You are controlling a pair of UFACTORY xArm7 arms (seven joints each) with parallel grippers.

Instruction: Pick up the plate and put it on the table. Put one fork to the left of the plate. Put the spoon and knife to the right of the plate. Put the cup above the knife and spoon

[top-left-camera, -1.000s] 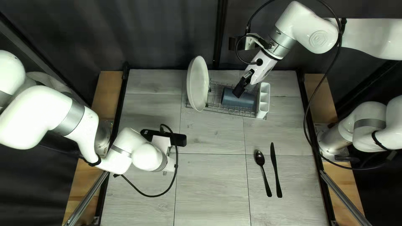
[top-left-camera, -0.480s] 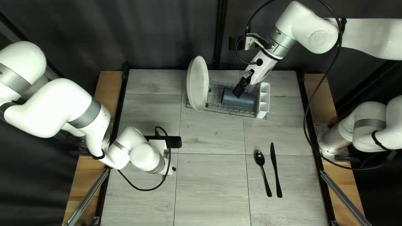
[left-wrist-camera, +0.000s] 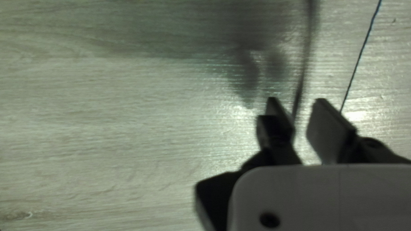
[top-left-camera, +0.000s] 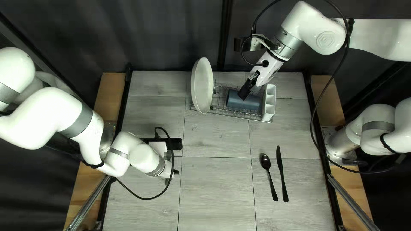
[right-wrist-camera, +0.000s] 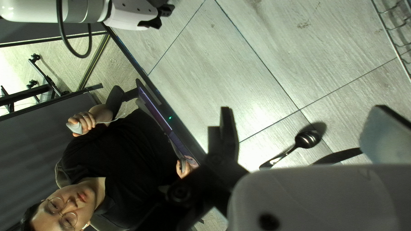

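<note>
The plate (top-left-camera: 201,85) is in the upper middle of the top left view. It stands on its edge, almost upright, at the left end of the wire rack (top-left-camera: 233,114). In the same rack there is the cup (top-left-camera: 244,102), blue, which lies on its side between the plate and the white holder (top-left-camera: 268,102) with its compartments.

The spoon (top-left-camera: 266,162) and the knife (top-left-camera: 281,171) lie side by side on the desk (top-left-camera: 214,188), at the lower right of the top left view. The knife is to the right of the spoon, and the two are apart.

The right tool (top-left-camera: 245,93) appears over the cup in the top left view; if it touches the cup, I cannot tell. Its fingers (right-wrist-camera: 228,132) are wide apart, and they hold nothing.

The left tool (top-left-camera: 176,172) is at the left of the top left view, partly hidden under its arm. Its fingers (left-wrist-camera: 329,124) have a narrow gap, with nothing held.

In the right wrist view, one person (right-wrist-camera: 132,158) in dark clothes is beside the desk.
</note>
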